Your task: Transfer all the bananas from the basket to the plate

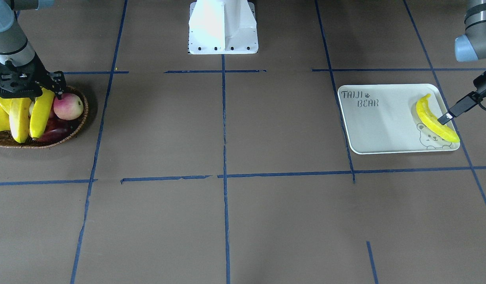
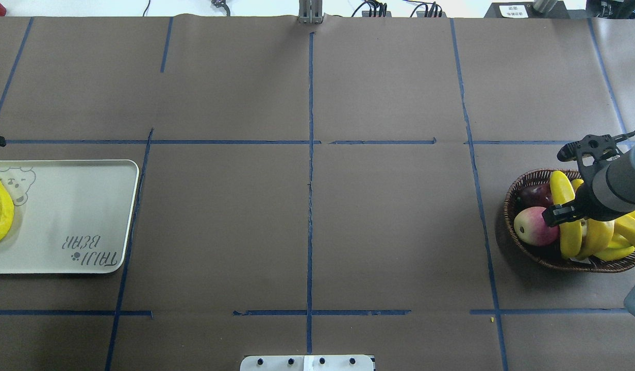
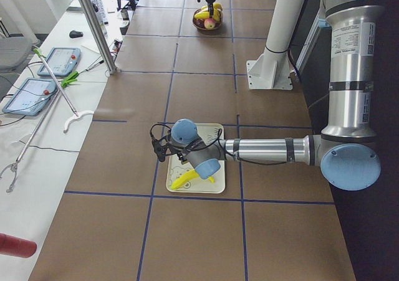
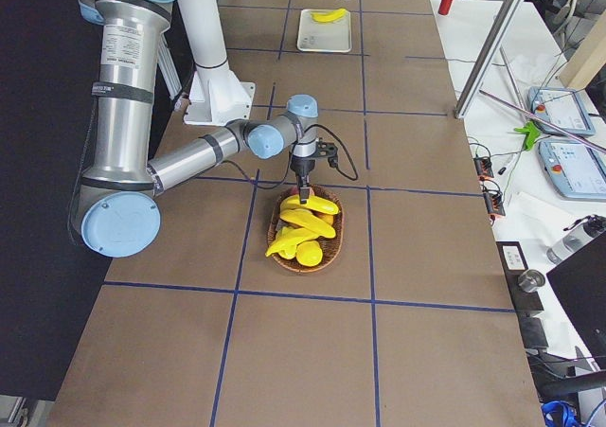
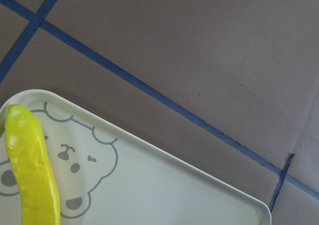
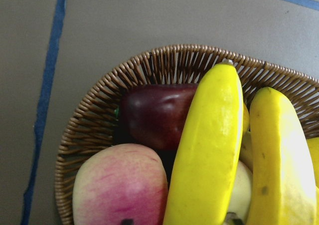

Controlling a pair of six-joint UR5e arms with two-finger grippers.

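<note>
One banana (image 1: 432, 120) lies on the plate (image 1: 385, 118) at my ten o'clock; my left gripper (image 1: 446, 117) is just beside it, spread wide. The other bananas (image 2: 598, 239) lie in the basket (image 2: 523, 183) at two o'clock; my right gripper (image 2: 570, 181) hangs wide over the leftmost banana (image 6: 207, 150). Second pick, I judge; next I should descend, straddle it and close.

One banana (image 5: 32, 170) is lying at the corner of the cream plate (image 5: 164, 185), overlapping its bear-face drawing (image 5: 75, 160). The plate is resting on the brown surface (image 5: 199, 50), and a blue tape line (image 5: 149, 93) is running diagonally beyond the rim.
</note>
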